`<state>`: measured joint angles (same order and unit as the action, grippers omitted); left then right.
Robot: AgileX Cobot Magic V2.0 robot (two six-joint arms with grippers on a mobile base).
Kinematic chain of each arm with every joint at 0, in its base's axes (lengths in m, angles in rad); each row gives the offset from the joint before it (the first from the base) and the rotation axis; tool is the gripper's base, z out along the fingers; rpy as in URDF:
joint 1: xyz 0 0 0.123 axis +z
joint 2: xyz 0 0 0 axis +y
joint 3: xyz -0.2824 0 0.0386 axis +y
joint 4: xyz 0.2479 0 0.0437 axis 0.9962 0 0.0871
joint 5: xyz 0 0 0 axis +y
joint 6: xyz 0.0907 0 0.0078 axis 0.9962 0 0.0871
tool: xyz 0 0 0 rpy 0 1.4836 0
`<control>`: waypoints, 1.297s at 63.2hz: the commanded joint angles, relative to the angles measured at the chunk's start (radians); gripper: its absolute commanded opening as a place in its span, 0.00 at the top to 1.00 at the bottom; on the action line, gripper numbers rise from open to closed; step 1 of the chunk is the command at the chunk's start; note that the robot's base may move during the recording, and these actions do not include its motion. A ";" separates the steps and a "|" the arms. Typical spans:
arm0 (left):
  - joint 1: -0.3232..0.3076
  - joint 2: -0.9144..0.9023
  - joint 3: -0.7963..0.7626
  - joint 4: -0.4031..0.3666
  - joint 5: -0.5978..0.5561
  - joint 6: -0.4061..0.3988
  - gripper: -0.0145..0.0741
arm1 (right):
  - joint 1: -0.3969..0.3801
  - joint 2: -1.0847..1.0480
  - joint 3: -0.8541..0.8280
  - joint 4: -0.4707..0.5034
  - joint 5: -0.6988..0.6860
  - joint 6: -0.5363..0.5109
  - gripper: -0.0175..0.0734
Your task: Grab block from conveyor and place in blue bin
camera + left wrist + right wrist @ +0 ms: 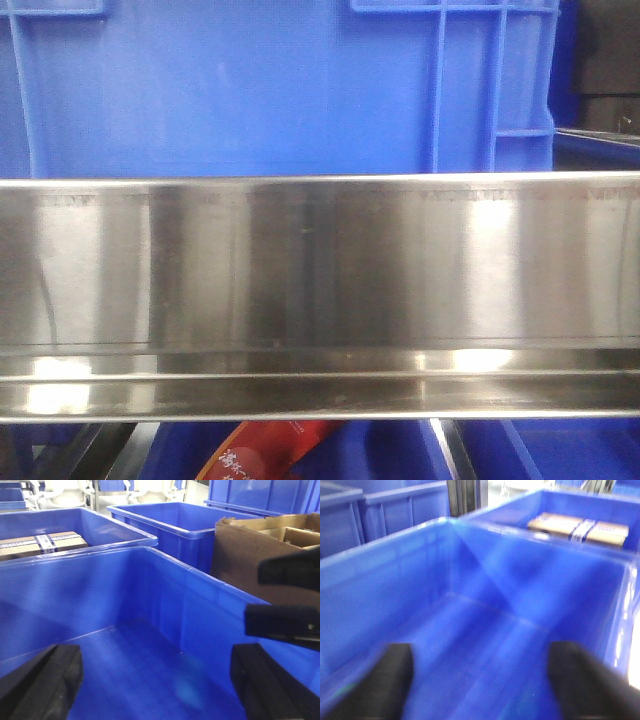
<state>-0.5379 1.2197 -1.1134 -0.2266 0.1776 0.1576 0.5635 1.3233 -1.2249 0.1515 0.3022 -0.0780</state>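
The left end effector (155, 680) hangs over the blue bin (165, 625), and its two dark fingers (45, 680) stand wide apart at the bottom corners of the left wrist view, with nothing between them. Only the smooth blue floor of the bin shows there. The right end effector (480, 680) is also spread open above a blue bin; this picture is blurred, but no object is seen between its fingers (390, 680). At the right edge of the left wrist view some black clamp-like parts (287, 600) reach into the picture, and I cannot tell what they belong to. Behind the bin stands a second blue crate (75, 527) that holds a brown carton with a printed band (42, 544); the same kind of carton (577, 527) appears in the neighbouring crate in the right wrist view. A brown cardboard box (240, 555) stands just beside the bin on its right side. In the front view a shiny steel rail (320, 290) crosses the whole picture, a ribbed blue crate wall (280, 90) rises behind it, and a red printed packet (265, 452) lies below it. The conveyor and the block do not appear in any view.
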 commanded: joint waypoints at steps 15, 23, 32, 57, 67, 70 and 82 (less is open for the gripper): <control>-0.004 -0.065 -0.009 0.005 0.029 0.003 0.95 | 0.005 -0.098 -0.010 0.015 0.053 -0.002 0.99; 0.021 -0.088 -0.009 0.015 0.022 -0.005 0.96 | -0.014 -0.113 -0.010 0.005 0.089 -0.002 0.99; 0.075 -0.211 0.002 0.021 0.123 -0.005 0.96 | -0.089 -0.216 0.016 0.002 0.132 -0.002 0.99; 0.377 -0.669 0.369 0.037 0.228 -0.005 0.96 | -0.275 -0.642 0.476 0.000 -0.070 -0.002 0.99; 0.434 -0.834 0.514 0.037 0.231 -0.005 0.96 | -0.275 -0.811 0.677 0.000 -0.087 -0.002 0.99; 0.444 -0.886 0.554 0.037 0.231 -0.005 0.96 | -0.275 -0.861 0.722 0.000 -0.088 -0.002 0.99; 0.445 -1.020 0.621 0.037 0.231 -0.005 0.96 | -0.275 -0.978 0.770 0.000 -0.072 -0.002 0.99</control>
<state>-0.0936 0.2446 -0.5055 -0.1866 0.4218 0.1576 0.2945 0.3871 -0.4631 0.1595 0.2509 -0.0781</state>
